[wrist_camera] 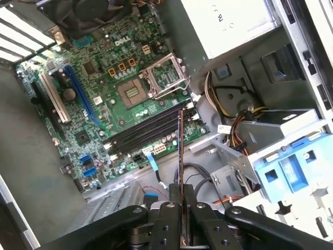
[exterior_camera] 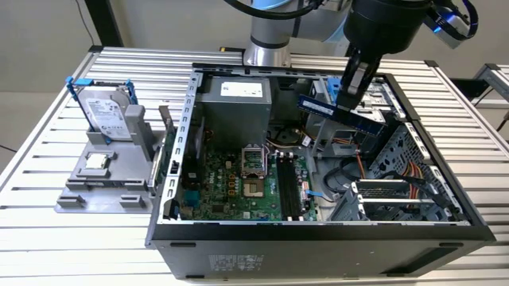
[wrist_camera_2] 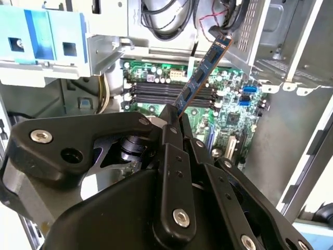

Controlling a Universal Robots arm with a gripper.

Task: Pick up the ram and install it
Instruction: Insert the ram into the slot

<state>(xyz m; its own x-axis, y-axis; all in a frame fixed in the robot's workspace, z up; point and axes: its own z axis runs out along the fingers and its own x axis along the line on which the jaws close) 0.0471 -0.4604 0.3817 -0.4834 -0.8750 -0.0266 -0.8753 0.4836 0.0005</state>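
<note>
The ram [exterior_camera: 368, 124] is a slim blue stick with dark chips. My gripper [exterior_camera: 347, 102] is shut on it near its middle and holds it in the air over the open computer case, above the drive cage side at the exterior view's right. In both wrist views the ram [wrist_camera_2: 203, 70] [wrist_camera: 180, 146] sticks out from between the black fingers [wrist_camera_2: 169, 156] toward the motherboard. The black memory slots [exterior_camera: 288, 185] [wrist_camera_2: 171, 91] [wrist_camera: 151, 130] lie well below it, beside the empty processor socket [exterior_camera: 250, 159]. The ram touches nothing but the gripper.
The open case [exterior_camera: 318, 238] lies on a slatted metal table. Inside are a power supply [exterior_camera: 235, 98], cables [exterior_camera: 362, 173] and a metal drive cage [exterior_camera: 397, 196]. At the exterior view's left, a grey stand [exterior_camera: 104, 185] carries a blue-framed hard drive [exterior_camera: 107, 113] and a small square silver chip [exterior_camera: 95, 159].
</note>
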